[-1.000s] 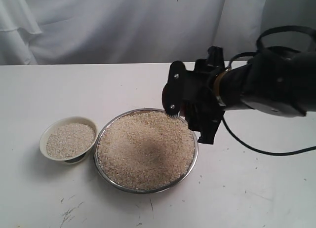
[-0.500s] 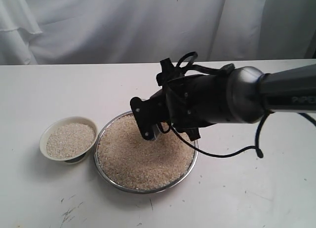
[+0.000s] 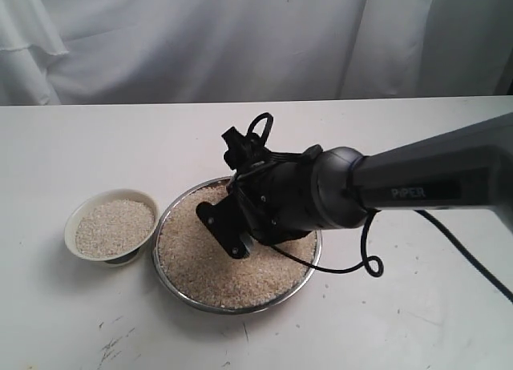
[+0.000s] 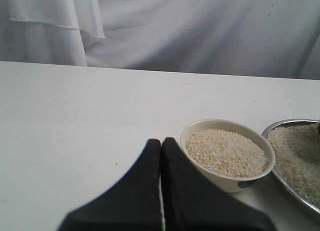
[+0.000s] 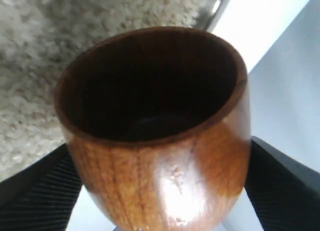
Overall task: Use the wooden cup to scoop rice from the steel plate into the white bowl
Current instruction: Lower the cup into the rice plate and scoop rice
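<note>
table: white, flat and matte; seen in the exterior and left wrist views
white bowl: stands upright on the table, toward its left side; its dark foot rests on the surface
steel plate: lies flat on the table near the middle; just right of the white bowl, rims close, contact unclear
scuffs: a few thin dark marks on the tabletop; near the front edge, in front of the white bowl

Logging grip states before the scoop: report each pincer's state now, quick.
Left pincer: closed, holding nothing.
Right pincer: closed on the wooden cup.
</note>
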Robot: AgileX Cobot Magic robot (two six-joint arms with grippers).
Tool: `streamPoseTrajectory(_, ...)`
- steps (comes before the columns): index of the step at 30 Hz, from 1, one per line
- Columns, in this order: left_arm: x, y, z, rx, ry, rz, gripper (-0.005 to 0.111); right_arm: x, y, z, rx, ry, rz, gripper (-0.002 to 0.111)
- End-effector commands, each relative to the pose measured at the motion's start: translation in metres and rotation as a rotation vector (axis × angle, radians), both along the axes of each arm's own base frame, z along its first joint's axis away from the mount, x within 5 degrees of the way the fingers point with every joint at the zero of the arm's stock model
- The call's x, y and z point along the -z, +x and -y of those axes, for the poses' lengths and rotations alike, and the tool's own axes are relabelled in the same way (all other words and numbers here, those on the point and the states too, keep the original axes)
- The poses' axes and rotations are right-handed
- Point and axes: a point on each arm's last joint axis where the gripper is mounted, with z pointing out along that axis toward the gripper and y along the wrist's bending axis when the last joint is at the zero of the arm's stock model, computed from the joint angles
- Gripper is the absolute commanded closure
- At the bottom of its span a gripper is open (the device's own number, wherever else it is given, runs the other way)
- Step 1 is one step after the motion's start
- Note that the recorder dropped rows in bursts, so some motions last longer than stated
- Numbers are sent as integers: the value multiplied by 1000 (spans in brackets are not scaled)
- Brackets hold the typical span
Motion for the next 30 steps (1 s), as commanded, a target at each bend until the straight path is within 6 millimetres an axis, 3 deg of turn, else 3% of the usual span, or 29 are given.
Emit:
streamPoseTrajectory(1, 1, 0, 0, 1, -4, 7, 107, 11, -3, -7, -83, -51, -10, 108)
streamPoseTrajectory(8, 1, 0, 0, 1, -4, 7, 107, 19, -15, -17, -105, 29, -120, 108)
streamPoseTrajectory(23, 1, 0, 0, 1, -4, 7, 107, 32, -32, -16, -7, 113, -376, 108)
streamPoseTrajectory(30, 1, 0, 0, 1, -4, 7, 107, 35, -27, -11, 102, 231, -462, 108)
